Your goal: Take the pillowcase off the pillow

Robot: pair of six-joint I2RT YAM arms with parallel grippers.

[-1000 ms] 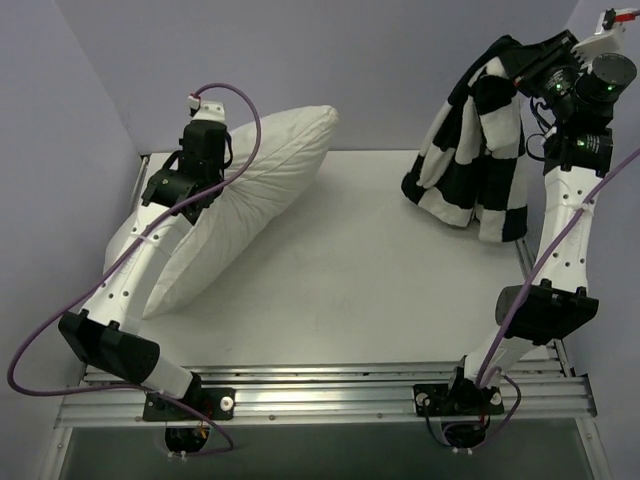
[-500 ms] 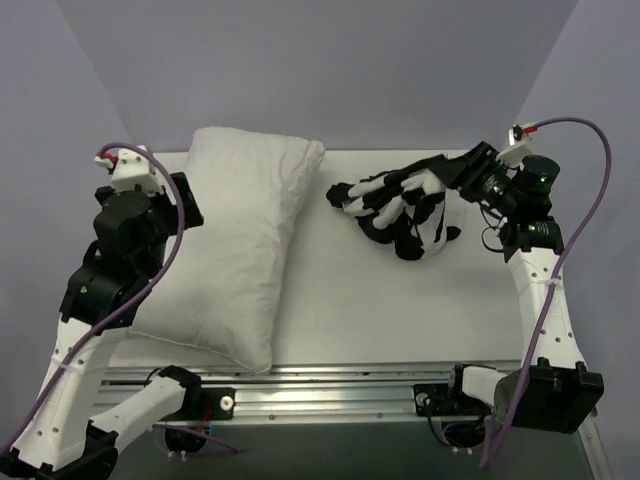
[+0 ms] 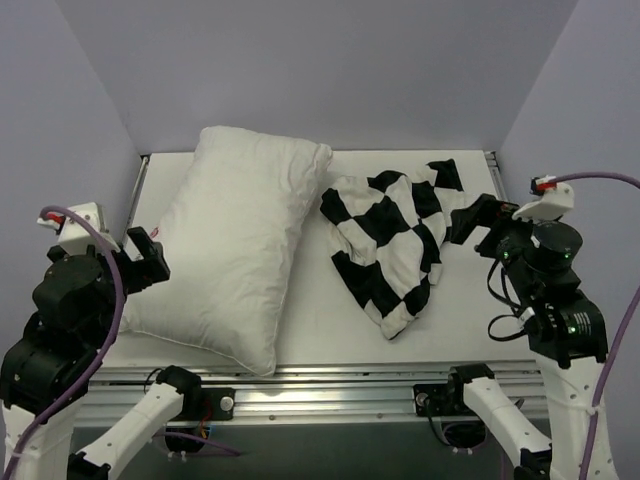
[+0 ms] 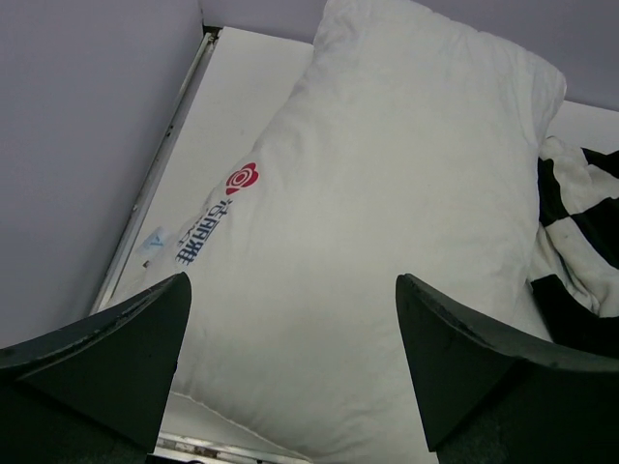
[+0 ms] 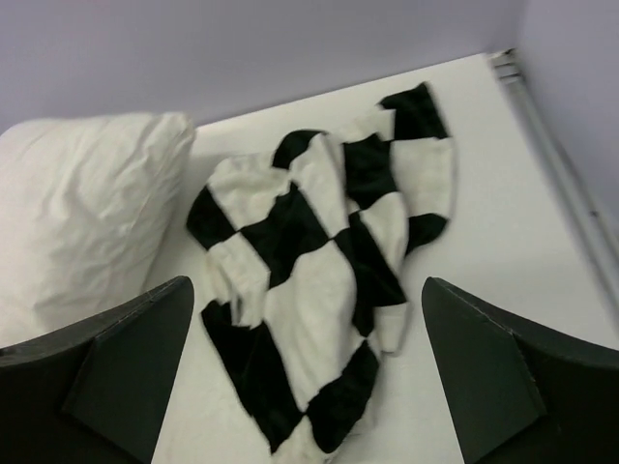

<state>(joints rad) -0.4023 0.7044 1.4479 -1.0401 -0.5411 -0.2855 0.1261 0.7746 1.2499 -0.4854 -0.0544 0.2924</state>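
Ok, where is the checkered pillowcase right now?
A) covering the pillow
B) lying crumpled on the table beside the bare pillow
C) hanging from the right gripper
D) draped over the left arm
B: the pillowcase lies crumpled on the table beside the bare white pillow, with the right gripper and left gripper both open and empty.

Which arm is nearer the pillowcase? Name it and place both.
Right. The right arm has its jaws at the right edge of the pillowcase. The left arm has its jaws at the left side of the pillow, which lies between.
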